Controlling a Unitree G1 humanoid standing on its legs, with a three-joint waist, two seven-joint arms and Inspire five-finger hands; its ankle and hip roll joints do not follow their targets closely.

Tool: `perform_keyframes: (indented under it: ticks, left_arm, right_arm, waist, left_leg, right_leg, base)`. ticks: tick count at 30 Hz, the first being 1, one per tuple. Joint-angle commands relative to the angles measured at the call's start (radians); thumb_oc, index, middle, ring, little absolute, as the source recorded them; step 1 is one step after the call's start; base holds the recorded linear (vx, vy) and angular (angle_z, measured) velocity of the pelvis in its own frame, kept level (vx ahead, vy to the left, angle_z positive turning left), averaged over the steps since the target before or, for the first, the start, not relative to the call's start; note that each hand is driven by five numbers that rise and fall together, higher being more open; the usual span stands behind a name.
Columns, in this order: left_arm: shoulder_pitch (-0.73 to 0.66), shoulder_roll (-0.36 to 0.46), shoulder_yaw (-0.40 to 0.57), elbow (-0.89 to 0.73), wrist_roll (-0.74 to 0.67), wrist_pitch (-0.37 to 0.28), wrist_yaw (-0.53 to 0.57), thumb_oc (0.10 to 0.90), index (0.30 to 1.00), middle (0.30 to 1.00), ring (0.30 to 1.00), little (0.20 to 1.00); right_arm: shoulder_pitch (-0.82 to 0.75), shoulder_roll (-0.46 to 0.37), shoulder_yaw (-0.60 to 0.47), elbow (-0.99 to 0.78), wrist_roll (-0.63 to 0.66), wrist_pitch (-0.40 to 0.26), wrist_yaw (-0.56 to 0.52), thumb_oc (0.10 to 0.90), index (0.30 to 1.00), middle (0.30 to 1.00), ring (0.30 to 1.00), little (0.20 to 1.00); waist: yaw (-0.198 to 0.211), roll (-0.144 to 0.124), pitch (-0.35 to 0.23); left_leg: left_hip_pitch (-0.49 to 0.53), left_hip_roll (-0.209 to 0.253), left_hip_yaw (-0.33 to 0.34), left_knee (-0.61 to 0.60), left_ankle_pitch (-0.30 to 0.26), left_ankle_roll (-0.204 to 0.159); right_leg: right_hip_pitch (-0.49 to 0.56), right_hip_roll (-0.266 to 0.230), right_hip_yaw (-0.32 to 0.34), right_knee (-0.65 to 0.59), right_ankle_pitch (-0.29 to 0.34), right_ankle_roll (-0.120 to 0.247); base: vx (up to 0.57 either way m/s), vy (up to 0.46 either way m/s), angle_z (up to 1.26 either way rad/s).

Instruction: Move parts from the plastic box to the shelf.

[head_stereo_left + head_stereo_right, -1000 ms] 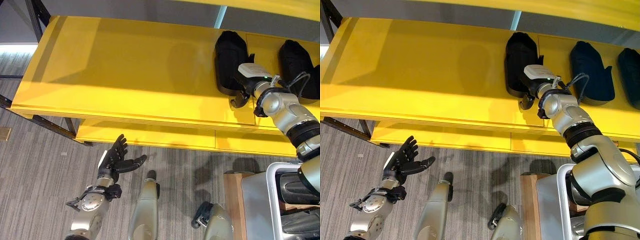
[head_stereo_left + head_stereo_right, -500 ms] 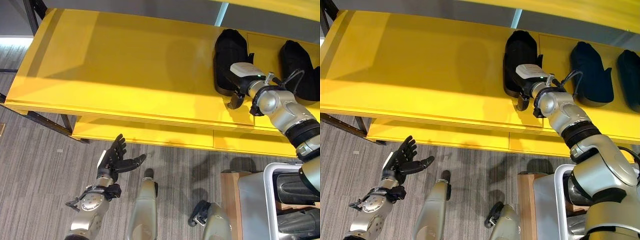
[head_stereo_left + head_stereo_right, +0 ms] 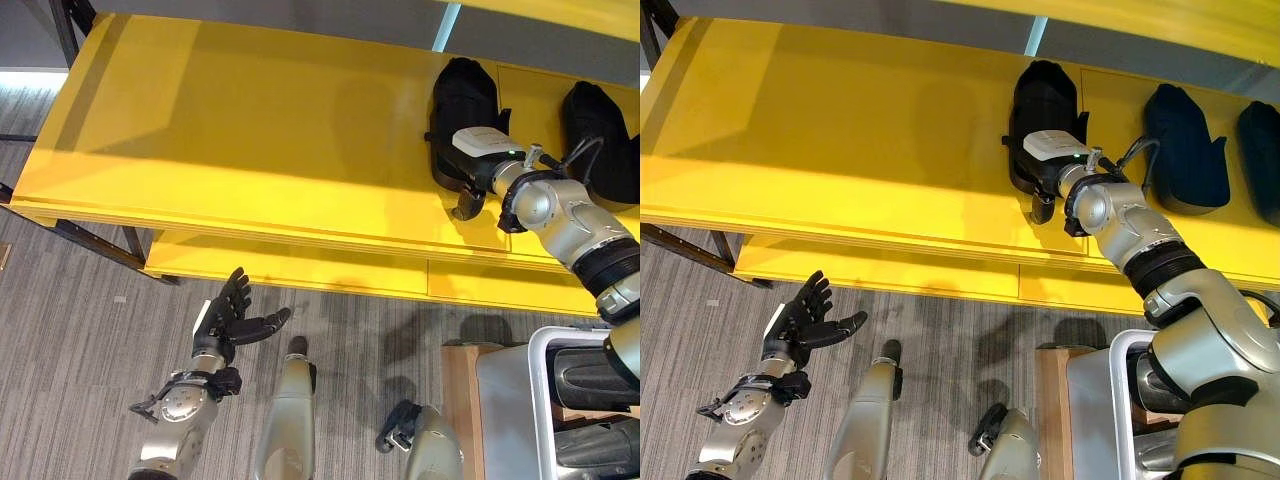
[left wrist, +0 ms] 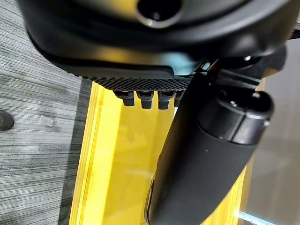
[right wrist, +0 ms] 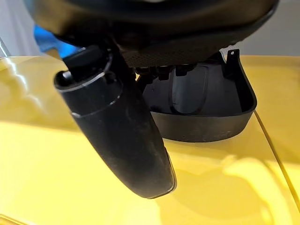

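The long yellow shelf carries a black moulded plastic part beside two more dark parts to its right. The white plastic box with further parts sits low at the robot's right. Over the last second the right hand has slid further left along the part's near edge; its fingers have opened, so it has let go of the part. The part lies on the shelf, placement apparently finishing. The left hand hangs open, idle.
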Motion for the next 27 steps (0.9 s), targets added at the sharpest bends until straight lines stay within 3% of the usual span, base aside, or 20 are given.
perform_keyframes:
  ticks: [1, 27]
  left_arm:
    - [-0.037, 0.041, 0.059, -0.069, 0.024, -0.097, 0.003, 0.900, 1.000, 1.000, 1.000, 1.000]
    - [-0.040, 0.033, 0.080, -0.064, 0.052, -0.095, 0.009, 0.900, 1.000, 1.000, 1.000, 1.000]
  right_arm:
    - [-0.078, -0.031, 0.018, -0.074, 0.003, -0.039, -0.005, 0.900, 1.000, 1.000, 1.000, 1.000]
    - [0.002, -0.105, 0.032, -0.239, 0.007, -0.076, 0.062, 0.900, 1.000, 1.000, 1.000, 1.000]
  waist:
    - [0.019, -0.015, -0.044]
    - [0.007, -0.026, -0.043]
  left_leg:
    - [0.078, 0.082, -0.065, 0.092, -0.182, -0.058]
    - [0.066, 0.090, -0.069, 0.092, -0.173, -0.063]
  right_leg:
    - [-0.017, 0.004, 0.047, -0.043, 0.119, 0.020]
    - [-0.029, 0.008, 0.049, -0.042, 0.121, 0.020]
  base:
    - [0.00, 0.000, 0.00]
    - [0.00, 0.000, 0.00]
